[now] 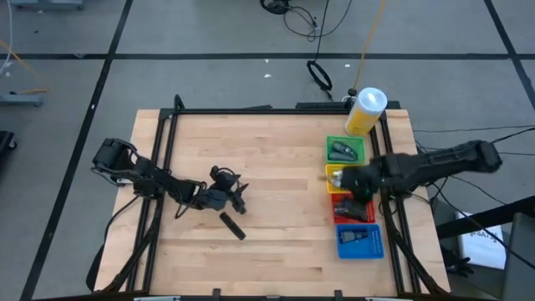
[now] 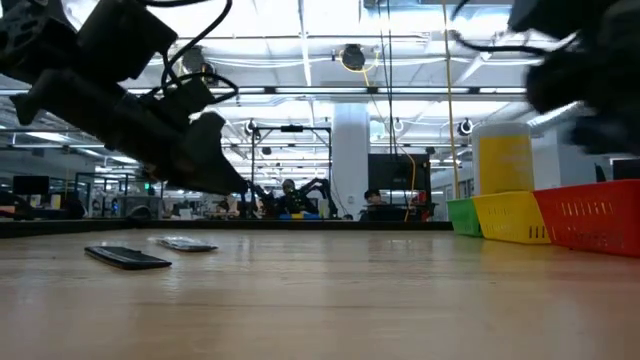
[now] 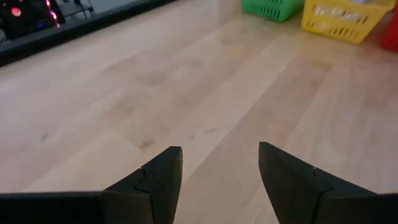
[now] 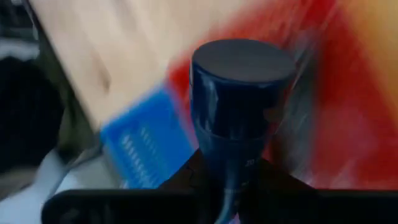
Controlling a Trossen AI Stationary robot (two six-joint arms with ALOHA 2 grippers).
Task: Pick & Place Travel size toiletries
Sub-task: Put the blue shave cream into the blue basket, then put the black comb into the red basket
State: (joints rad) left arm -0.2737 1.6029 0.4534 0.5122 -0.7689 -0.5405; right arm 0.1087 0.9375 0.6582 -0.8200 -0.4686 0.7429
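Note:
My right gripper (image 1: 355, 191) is at the table's right side, over the red tray (image 1: 365, 215), and is shut on a dark blue tube with a round cap (image 4: 239, 106). My left gripper (image 1: 238, 197) is open and empty above the middle of the table; its wrist view (image 3: 219, 180) shows only bare wood between the fingers. A dark oblong toiletry (image 1: 232, 226) lies flat on the table just nearer than the left gripper. The low view shows it (image 2: 128, 258) beside a small silvery piece (image 2: 187, 243), also lying flat. My right gripper holds the dark blue tube by its end opposite the cap (image 4: 231, 177), between its two fingers. The tube sticks up from the fingers, cap end toward the wrist, lifted clear above the red tray. The gripper body hides the place of contact itself.
Green (image 1: 345, 150), yellow (image 1: 333, 171), red and blue (image 1: 359, 242) trays stand in a row along the right side, several holding dark items. A big yellow white-capped bottle (image 1: 365, 111) stands at the far right corner. Bare wood lies between the arms.

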